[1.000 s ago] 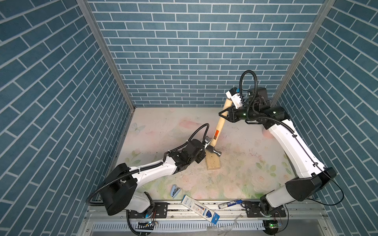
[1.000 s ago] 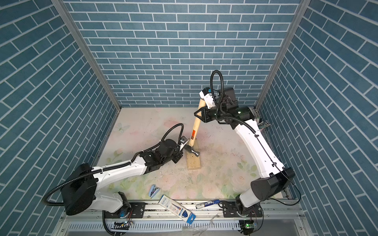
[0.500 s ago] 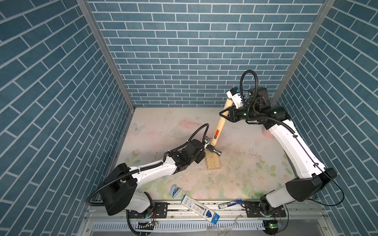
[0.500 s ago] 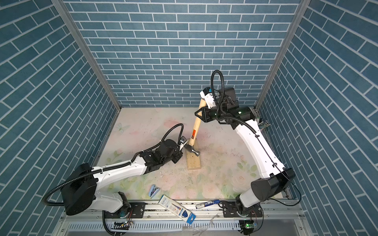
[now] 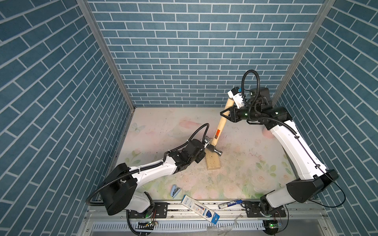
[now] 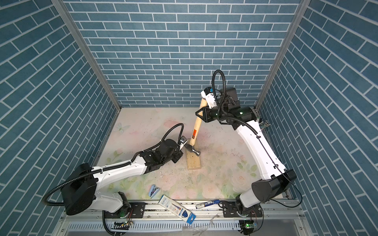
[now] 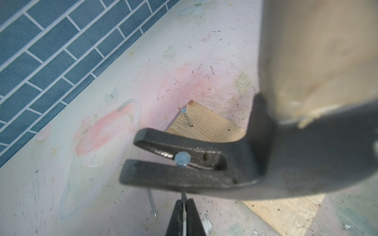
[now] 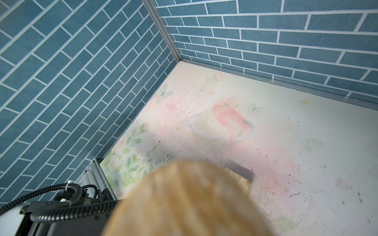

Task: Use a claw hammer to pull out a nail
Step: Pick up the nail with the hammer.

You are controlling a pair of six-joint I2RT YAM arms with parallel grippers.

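Leaning up from the wooden block (image 5: 212, 164), the claw hammer (image 5: 218, 130) has its grey head down on the far end of the block. Its pale handle points up and to the far right. The right pincer (image 5: 225, 114) is closed tight around the handle, close to its top end. The block lies flat near the middle of the table (image 5: 173, 124).

The left pincer (image 7: 184, 204) sits low, just left of the block and close by the forked claw. Its two fingers are squeezed shut on the thin stem of a nail (image 7: 182, 159) (the round nail head sits in the slot of the claw).

In the left wrist view a second nail (image 7: 187, 119) stands tilted in the block. A loose nail (image 7: 152, 206) lies flat on the table beside the pincer.

At the near edge of the table lie a small blue stapler (image 5: 175, 191), a long blue-and-white box (image 5: 199, 209) and a marker (image 5: 230, 204). They are well apart from the block.
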